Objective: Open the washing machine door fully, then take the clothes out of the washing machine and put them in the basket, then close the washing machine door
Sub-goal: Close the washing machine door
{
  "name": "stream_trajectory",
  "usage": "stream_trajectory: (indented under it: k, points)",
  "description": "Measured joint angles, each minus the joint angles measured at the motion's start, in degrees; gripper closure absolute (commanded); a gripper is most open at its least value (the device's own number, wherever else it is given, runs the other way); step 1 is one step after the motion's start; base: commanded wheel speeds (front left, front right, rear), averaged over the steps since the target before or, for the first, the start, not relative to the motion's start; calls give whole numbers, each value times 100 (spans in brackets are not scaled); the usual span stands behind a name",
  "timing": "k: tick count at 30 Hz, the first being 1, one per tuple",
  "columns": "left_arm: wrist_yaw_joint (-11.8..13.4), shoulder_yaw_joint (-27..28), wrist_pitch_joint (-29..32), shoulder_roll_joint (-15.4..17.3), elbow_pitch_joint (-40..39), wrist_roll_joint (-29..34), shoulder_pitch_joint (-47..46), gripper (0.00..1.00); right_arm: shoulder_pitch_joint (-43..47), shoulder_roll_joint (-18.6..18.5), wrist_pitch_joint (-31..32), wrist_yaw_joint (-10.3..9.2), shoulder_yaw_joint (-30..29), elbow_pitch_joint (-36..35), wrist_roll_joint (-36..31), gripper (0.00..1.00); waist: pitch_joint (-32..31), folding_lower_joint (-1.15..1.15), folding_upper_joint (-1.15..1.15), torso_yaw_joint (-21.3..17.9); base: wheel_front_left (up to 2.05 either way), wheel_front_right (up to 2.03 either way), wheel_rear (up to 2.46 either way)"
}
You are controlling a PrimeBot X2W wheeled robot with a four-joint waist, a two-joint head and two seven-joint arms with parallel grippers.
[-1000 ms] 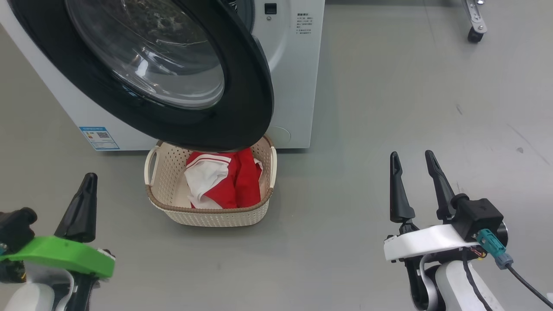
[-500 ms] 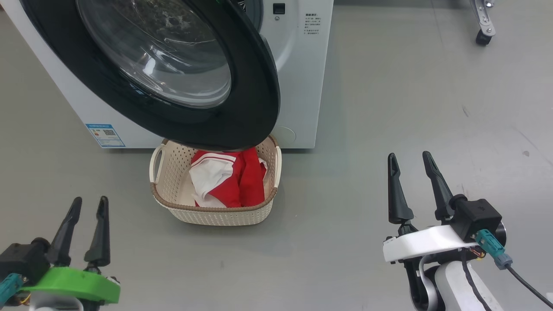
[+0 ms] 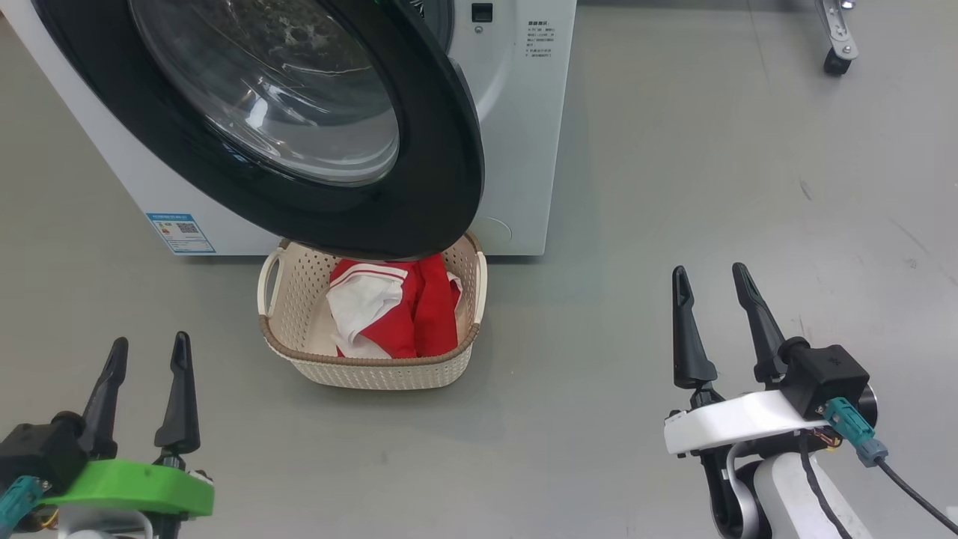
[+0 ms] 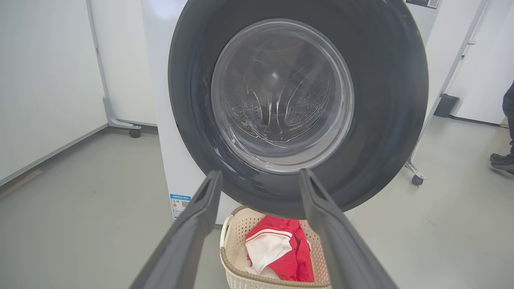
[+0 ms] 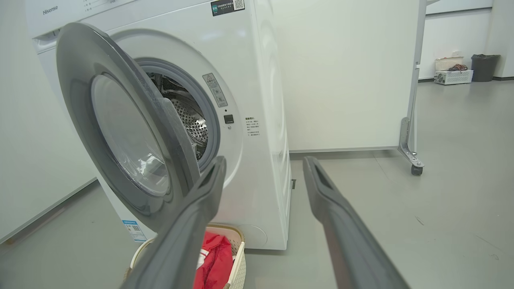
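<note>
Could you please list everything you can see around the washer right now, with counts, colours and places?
washing machine: one, white, ahead of the robot
washing machine door: one, black rim and clear glass, ajar, overhanging the basket
label: one, blue, low on the washer's front
basket: one, cream with brown rim, on the floor at the washer's foot
clothes: one heap, red and white, inside the basket
caster: one, black, far right of the washer
shoe: one, dark, a person's, right edge of the left wrist view
bin: one, dark, far background
left gripper: one, dark fingers, green mount, open, empty
right gripper: one, dark fingers, white mount, open, empty
</note>
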Motion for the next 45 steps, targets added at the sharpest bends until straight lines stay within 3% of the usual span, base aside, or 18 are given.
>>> stream_trajectory:
  k: [39, 40, 42, 45]
  points:
    - [-215, 407, 0, -478, -168, 605, 116, 0, -2, 0, 0, 54, 25, -11, -147, 0, 151, 0, 0, 28, 0, 0, 0]
    - [-216, 407, 0, -483, -172, 631, 116, 0, -2, 0, 0, 64, 31, -12, -167, 4, 173, 0, 0, 34, 0, 0, 0]
    - [-218, 405, 0, -494, -185, 634, 115, 0, -5, -2, 0, 126, 58, -40, -283, 100, 219, 0, 0, 48, 0, 0, 0]
    - [-242, 387, 0, -520, -210, 635, 114, 0, -60, -46, 0, 224, 159, -145, -573, 100, 300, 0, 0, 78, 0, 0, 0]
